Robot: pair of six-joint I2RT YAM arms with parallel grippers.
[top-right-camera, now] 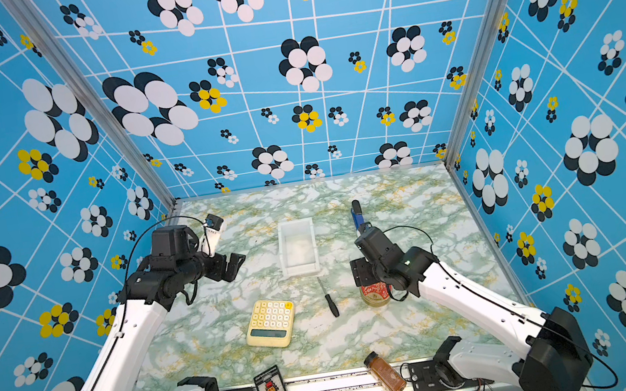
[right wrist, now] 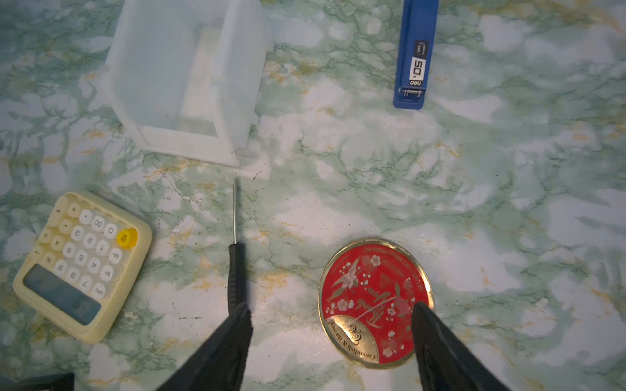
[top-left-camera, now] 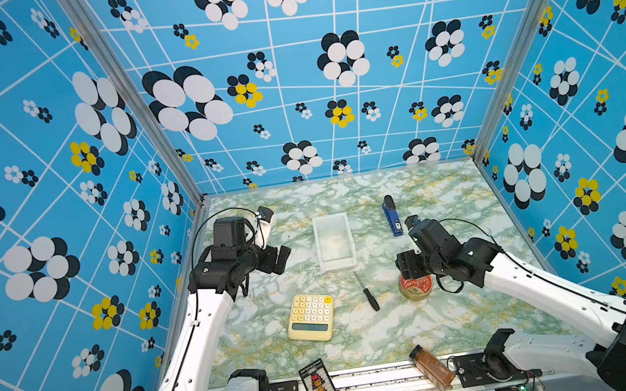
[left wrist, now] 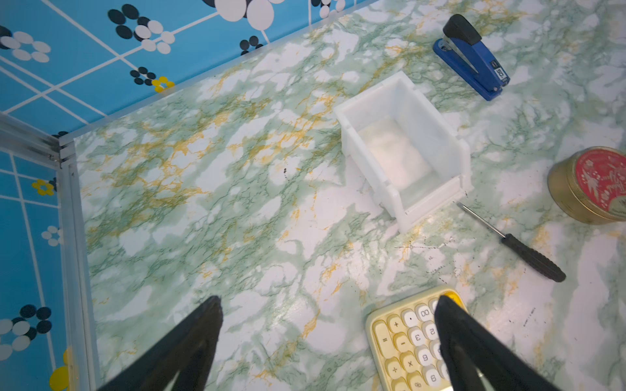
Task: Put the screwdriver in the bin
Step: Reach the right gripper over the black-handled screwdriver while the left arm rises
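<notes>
Screwdriver (top-left-camera: 367, 292) lies free, tip near bin (top-left-camera: 337, 263) corner.

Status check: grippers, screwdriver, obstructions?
Left gripper open, empty. Right gripper open, empty, by tin. Screwdriver on table, tip near bin. Nothing between them.

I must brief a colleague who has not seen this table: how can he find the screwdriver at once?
Start at the white bin in the middle of the marble table. Just before its near right corner lies the screwdriver, between the yellow calculator and the red tin. It alone is thin: black handle, metal shaft.
</notes>
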